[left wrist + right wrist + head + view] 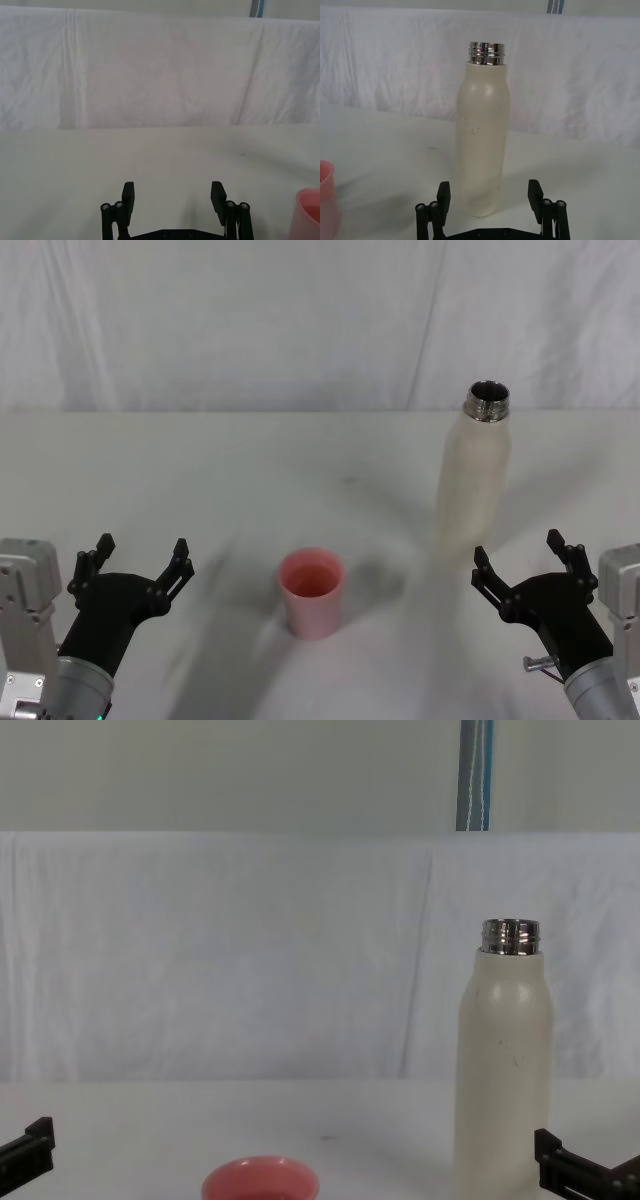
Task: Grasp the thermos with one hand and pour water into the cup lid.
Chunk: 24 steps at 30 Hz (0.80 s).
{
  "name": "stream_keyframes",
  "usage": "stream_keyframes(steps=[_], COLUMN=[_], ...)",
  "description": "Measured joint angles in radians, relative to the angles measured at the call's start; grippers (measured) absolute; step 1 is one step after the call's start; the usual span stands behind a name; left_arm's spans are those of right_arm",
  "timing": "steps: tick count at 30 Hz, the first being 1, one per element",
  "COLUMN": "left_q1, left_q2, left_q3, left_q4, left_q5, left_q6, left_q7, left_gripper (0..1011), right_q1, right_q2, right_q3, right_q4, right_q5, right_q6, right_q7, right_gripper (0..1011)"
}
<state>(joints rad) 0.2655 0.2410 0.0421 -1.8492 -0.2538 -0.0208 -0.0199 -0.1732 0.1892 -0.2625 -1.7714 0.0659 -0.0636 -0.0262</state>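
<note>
The cream-white thermos (473, 478) stands upright at the right of the table, its steel neck open at the top; it also shows as the thermos (483, 145) and the thermos (503, 1065). The pink cup lid (311, 591) sits upright at the table's middle front, with its rim (260, 1181) low in the chest view. My right gripper (517, 561) is open just in front of the thermos, a little to its right and apart from it; its fingers (443, 195) flank the bottle's base in the right wrist view. Left of the cup lid, my left gripper (140, 555) is open and holds nothing.
A white cloth hangs as a backdrop behind the table. A blue-and-white vertical strip (474, 775) rises behind the backdrop. Bare tabletop lies between the cup lid and the thermos.
</note>
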Motion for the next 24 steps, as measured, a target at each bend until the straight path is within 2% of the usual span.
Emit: stream_keyframes(steps=[24], left_q1=[0.000], left_q2=[0.000], left_q3=[0.000], left_q4=[0.000], left_q5=[0.000], left_q6=[0.000], left_q7=[0.000], left_gripper=[1001], right_q1=[0.000], right_q2=[0.000], right_q3=[0.000], right_q4=[0.000], right_q5=[0.000], right_q6=[0.000], right_q7=[0.000], right_gripper=[1000])
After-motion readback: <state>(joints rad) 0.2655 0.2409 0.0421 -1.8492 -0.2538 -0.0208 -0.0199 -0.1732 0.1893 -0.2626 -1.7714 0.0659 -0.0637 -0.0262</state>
